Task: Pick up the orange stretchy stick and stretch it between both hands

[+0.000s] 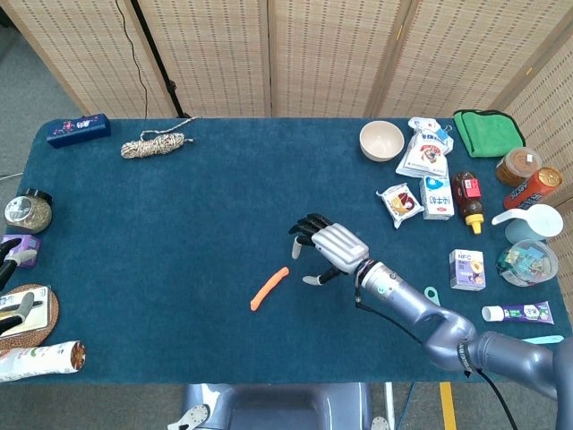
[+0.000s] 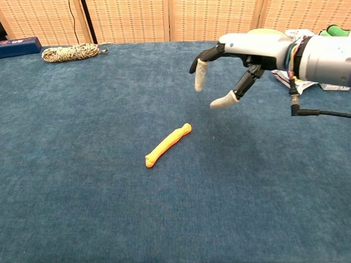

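Your worktop [image 2: 82, 208] wears a matt, napped blue cloth. The stick [image 2: 167, 145] looks smooth, soft and rubbery. Your right hand [image 1: 327, 251] has a glossy silver shell with black, pale-tipped fingers [image 2: 201, 76]. The screen [image 1: 331, 54] behind is woven cane; the rope [image 1: 154, 144] looks rough.

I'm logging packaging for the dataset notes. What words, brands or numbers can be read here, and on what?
"NFC": on the small carton at the table's right edge.
Large characters on the blue-and-white milk carton: blurred, unreadable.
Print on the snack packet, white pouch, toothpaste tube, blue box and sauce bottle: too small to read.
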### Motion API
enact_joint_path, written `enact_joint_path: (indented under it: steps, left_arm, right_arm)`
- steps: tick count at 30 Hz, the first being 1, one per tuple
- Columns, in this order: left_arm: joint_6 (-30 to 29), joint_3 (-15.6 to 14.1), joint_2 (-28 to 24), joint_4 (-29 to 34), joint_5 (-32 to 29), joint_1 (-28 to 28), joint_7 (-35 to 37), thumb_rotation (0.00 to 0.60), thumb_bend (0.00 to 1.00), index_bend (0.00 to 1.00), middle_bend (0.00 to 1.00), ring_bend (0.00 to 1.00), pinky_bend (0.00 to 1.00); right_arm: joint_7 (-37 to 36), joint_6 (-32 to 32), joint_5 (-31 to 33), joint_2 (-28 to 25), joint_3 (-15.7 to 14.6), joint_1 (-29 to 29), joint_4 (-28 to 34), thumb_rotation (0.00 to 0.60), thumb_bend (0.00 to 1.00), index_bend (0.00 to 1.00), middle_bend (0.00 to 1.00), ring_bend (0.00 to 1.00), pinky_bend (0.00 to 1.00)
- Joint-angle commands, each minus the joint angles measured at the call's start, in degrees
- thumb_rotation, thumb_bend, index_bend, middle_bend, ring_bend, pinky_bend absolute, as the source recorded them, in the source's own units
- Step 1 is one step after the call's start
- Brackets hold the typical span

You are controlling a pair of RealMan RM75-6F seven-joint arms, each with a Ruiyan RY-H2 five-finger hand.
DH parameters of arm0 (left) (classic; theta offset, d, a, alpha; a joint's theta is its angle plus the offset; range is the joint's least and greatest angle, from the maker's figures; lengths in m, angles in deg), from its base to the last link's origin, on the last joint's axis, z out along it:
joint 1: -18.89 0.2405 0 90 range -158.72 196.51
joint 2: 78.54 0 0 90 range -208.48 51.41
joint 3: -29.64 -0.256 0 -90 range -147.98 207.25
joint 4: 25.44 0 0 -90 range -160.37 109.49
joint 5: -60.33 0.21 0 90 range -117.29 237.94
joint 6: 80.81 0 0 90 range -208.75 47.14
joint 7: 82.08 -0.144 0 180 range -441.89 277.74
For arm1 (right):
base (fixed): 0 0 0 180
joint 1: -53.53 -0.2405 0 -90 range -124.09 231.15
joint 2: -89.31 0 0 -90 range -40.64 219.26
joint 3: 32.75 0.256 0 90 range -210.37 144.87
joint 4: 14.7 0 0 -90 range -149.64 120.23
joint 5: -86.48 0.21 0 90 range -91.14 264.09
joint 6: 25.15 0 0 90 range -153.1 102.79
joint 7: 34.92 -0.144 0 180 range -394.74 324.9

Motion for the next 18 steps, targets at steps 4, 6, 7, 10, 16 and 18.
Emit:
enact_joint_path:
  steps: [4, 6, 7, 10, 16, 18]
  left_arm:
    - [-0.26, 0.0, -0.18, 0.1, 0.0, 0.14, 0.0, 0.6, 0.39, 0.24, 0.13, 0.13, 0.05]
    - [-0.33, -0.02, -0.29, 0.15, -0.03, 0.2, 0.02, 0.6, 0.39, 0.24, 0.13, 0.13, 0.05]
    - [-0.37, -0.04, -0.33, 0.19, -0.03, 0.25, 0.07, 0.6, 0.39, 0.24, 0.13, 0.13, 0.05]
    - [-0.35, -0.18, -0.42, 0.24, 0.01, 0.35, 0.06, 0.6, 0.39, 0.24, 0.13, 0.13, 0.05]
    - [-0.46, -0.27, -0.51, 0.15, -0.3, 0.56, 0.18, 0.6, 0.39, 0.24, 0.13, 0.13, 0.05]
    - [-0.5, -0.29, -0.54, 0.08, -0.32, 0.62, 0.24, 0.6, 0.39, 0.24, 0.13, 0.13, 0.05]
  right_arm:
    - [0.54, 0.12, -1.18, 2.53, -0.75, -2.13, -2.77, 0.6, 0.24, 0.42, 0.18, 0.1, 0.04]
    - [0.48, 0.25, -1.36, 3.09, -0.93, -2.67, -3.31, 0.6, 0.24, 0.42, 0.18, 0.1, 0.04]
    - [0.45, 0.4, -1.57, 3.55, -1.0, -3.13, -3.63, 0.6, 0.24, 0.42, 0.18, 0.1, 0.04]
    - [0.43, 0.32, -1.68, 5.34, -0.93, -4.29, -5.64, 0.6, 0.24, 0.42, 0.18, 0.1, 0.04]
    - [1.04, -0.52, -1.68, 7.91, -1.26, -5.08, -8.82, 0.6, 0.24, 0.43, 0.18, 0.1, 0.03]
    - [1.42, -0.74, -1.66, 8.77, -1.5, -5.22, -9.87, 0.6, 0.24, 0.43, 0.18, 0.1, 0.03]
